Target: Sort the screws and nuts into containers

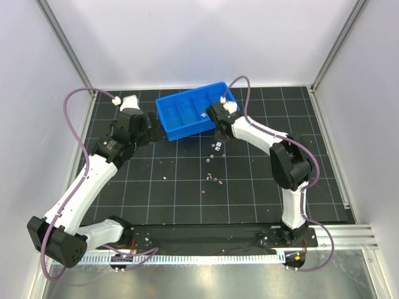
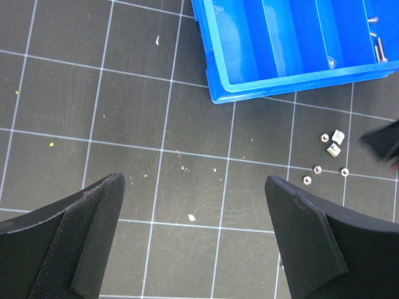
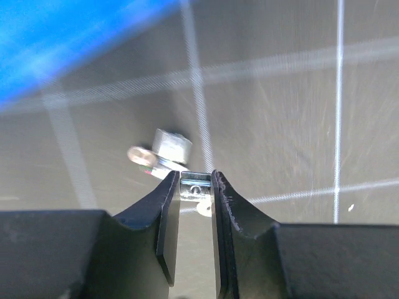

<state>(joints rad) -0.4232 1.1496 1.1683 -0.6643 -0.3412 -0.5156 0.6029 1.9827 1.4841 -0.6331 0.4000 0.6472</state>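
Nuts (image 2: 335,148) lie scattered on the black grid mat (image 2: 124,124), just beside the blue tray (image 2: 280,85). Right gripper (image 3: 194,178) has its fingertips pinching one nut (image 3: 196,182) down at the mat. Left gripper (image 2: 194,182) hangs spread wide over bare mat, holding nothing.

Right claw (image 3: 196,182): two dark fingers (image 3: 163,218) come up from the lower edge, their tips drawn close with only a narrow gap between them.
Pinched nut (image 3: 196,180): a small silver block that fills the gap at the tips and touches both inner faces.
Second nut (image 3: 172,146): lies on the bench just beyond the left tip, up and to the left of the pinched nut.
Pale round piece (image 3: 139,155): just beside the second nut on its left, too blurred to name.
Bench (image 3: 280,112): dark, scuffed, crossed by white grid lines.
Tray (image 3: 56,37): a bright blue blur in the upper left corner.
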